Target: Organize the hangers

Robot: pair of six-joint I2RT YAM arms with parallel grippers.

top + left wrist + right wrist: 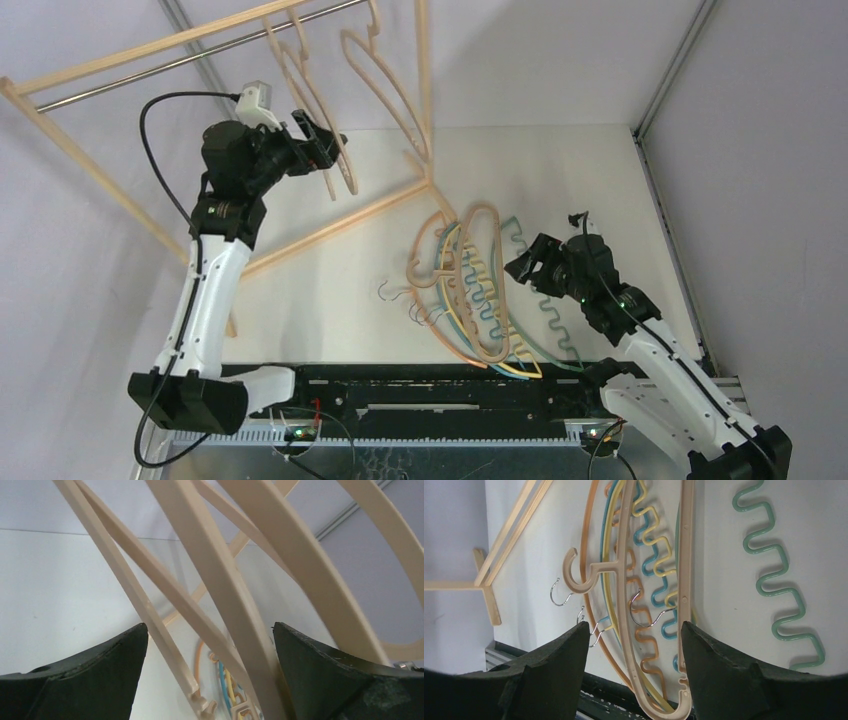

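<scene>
**Hung hangers could be knocked loose; the pile could come up tangled**

On the left, the left gripper [325, 135] is raised at the rack [130, 54]. Its jaws are spread wide, and a beige hanger [222, 605] passes between them, close to one finger but not clamped. If the arm backs out at an angle, a finger could catch that bar or the one beside it. That could drag a hook off the rail [200, 54] or set the row swinging. The rack looks light, so a sideways push might shift it too.

In the middle, the pile [470, 290] lies on the bench [330, 270] with bars overlapping and hooks interlaced. Lifting one hanger there would likely pull its neighbours along.

On the right, the right gripper [518, 270] hovers over the pile's right side, jaws apart and empty. If it comes down slightly off, it could close on two bars at once, or slip off a thin wavy one.

At least two hangers hang from the rail, beige with broad, smooth, curved arms. Whether they are wood or plastic I cannot tell.

The pile has a beige hanger [686, 555] on top of thin orange, yellow and blue ones with wavy bars. Their small wire hooks [552, 594] point left. A green hanger [780, 593] lies at the pile's right edge, its wavy bar clear of the others.
</scene>
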